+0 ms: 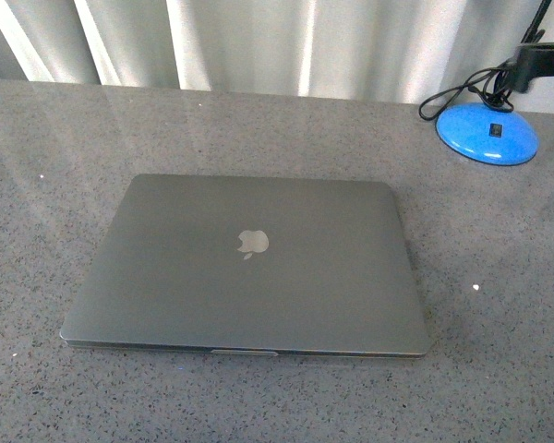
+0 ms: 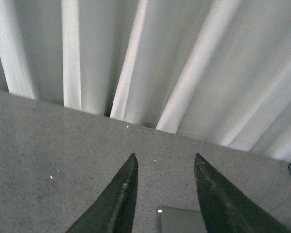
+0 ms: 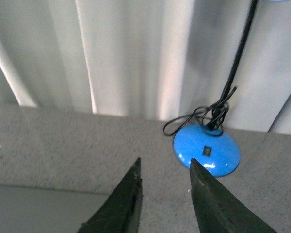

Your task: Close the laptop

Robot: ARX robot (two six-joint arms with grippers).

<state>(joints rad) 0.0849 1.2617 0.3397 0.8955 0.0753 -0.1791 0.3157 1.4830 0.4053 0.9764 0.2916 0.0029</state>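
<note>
The laptop [image 1: 249,268] lies shut and flat on the grey speckled table [image 1: 55,148], its grey lid with the apple logo facing up. Only my right arm shows in the front view. My left gripper [image 2: 165,160] is open and empty, held above the table, with a corner of the laptop [image 2: 177,221] showing between its fingers. My right gripper [image 3: 165,162] is open and empty, above the table, with an edge of the laptop's lid [image 3: 34,208] beside it.
A blue round lamp base [image 1: 487,132] with a black cable and stem stands at the table's back right; it also shows in the right wrist view [image 3: 207,153]. White curtains [image 1: 258,41] hang behind the table's far edge.
</note>
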